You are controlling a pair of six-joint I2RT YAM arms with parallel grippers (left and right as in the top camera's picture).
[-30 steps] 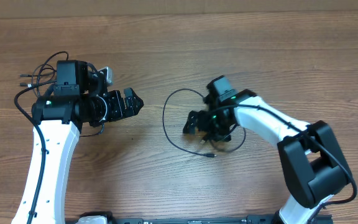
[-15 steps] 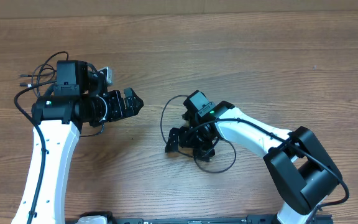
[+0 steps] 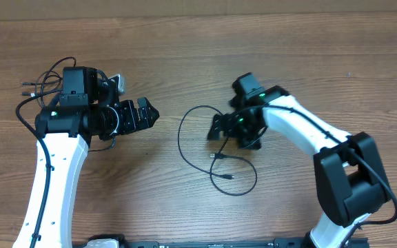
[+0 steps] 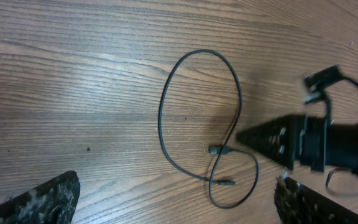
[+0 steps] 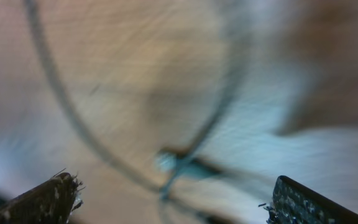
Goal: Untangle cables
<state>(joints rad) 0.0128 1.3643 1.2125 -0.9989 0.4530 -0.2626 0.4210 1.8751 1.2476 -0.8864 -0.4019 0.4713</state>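
Note:
A thin black cable [image 3: 180, 134] lies loose on the wooden table in one big loop and a smaller one [image 3: 248, 186], with its two plugs [image 3: 216, 157] near the crossing. It also shows in the left wrist view [image 4: 163, 118]. My right gripper [image 3: 216, 132] is open just right of the big loop and holds nothing. Its wrist view is blurred and shows the cable [image 5: 61, 106] below the open jaws [image 5: 173, 205]. My left gripper [image 3: 147, 114] is open and empty, left of the cable; its fingers [image 4: 176, 208] frame the cable from a distance.
More thin black cords with small plugs [image 3: 33, 86] lie behind the left arm at the far left. The right gripper [image 4: 272, 140] shows as a dark wedge in the left wrist view. The table's far edge [image 3: 198, 15] runs along the top.
My right gripper swung toward the front left, then back to the right and farther from the front. The cable, partly hidden under it before, now shows more fully in its two loops. The left arm is still.

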